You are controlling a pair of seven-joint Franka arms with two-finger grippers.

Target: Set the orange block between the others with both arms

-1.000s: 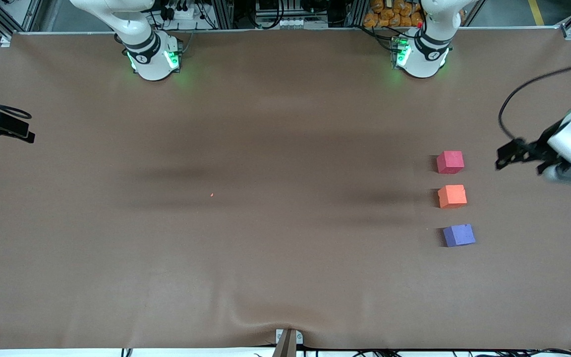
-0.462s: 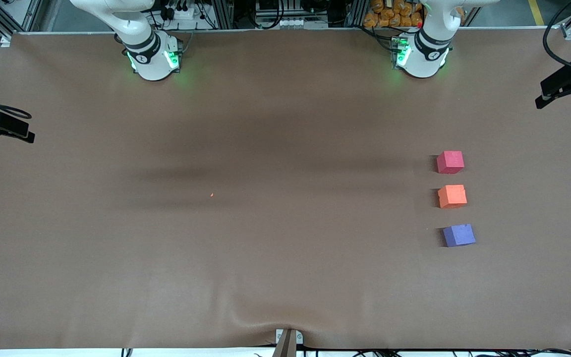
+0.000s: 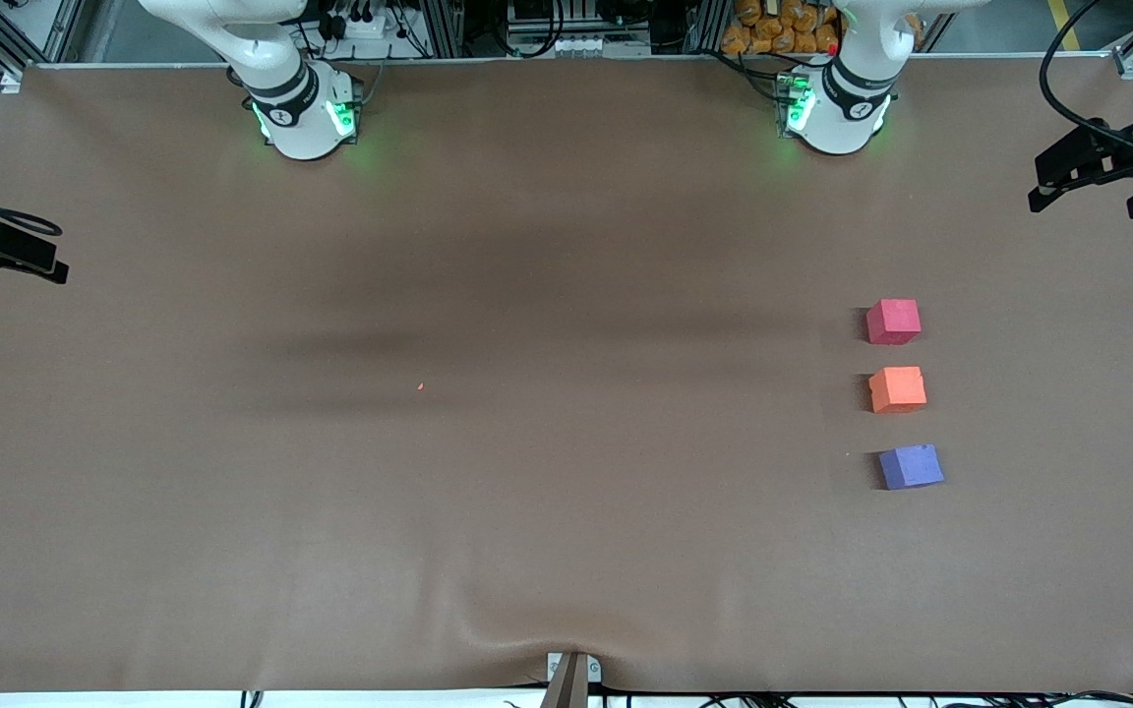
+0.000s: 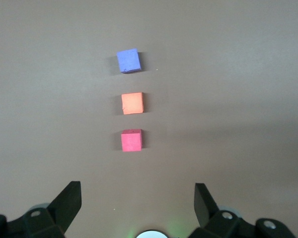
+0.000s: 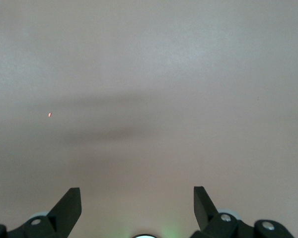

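Note:
Three small foam cubes stand in a row toward the left arm's end of the table. The orange block (image 3: pixel 898 389) (image 4: pixel 132 103) sits between the others: the red-pink cube (image 3: pixel 893 322) (image 4: pixel 131 140) farther from the front camera, the purple-blue cube (image 3: pixel 911 466) (image 4: pixel 128 60) nearer to it. Nothing touches them. My left gripper (image 3: pixel 1083 208) (image 4: pixel 137 192) hangs open and empty in the air over the table's end by the left arm's base. My right gripper (image 3: pixel 8 267) (image 5: pixel 137 194) waits open and empty over the right arm's end of the table.
A brown cloth (image 3: pixel 566 295) covers the table. A tiny orange crumb (image 3: pixel 420 386) (image 5: pixel 49 114) lies near its middle. Both arm bases (image 3: pixel 306 118) (image 3: pixel 837 113) stand along the table's edge farthest from the front camera. A small metal bracket (image 3: pixel 571 674) sits at the nearest edge.
My left gripper has drawn away from beside the red-pink cube, rising toward the table's end near its base. The cubes and the right arm have not moved.

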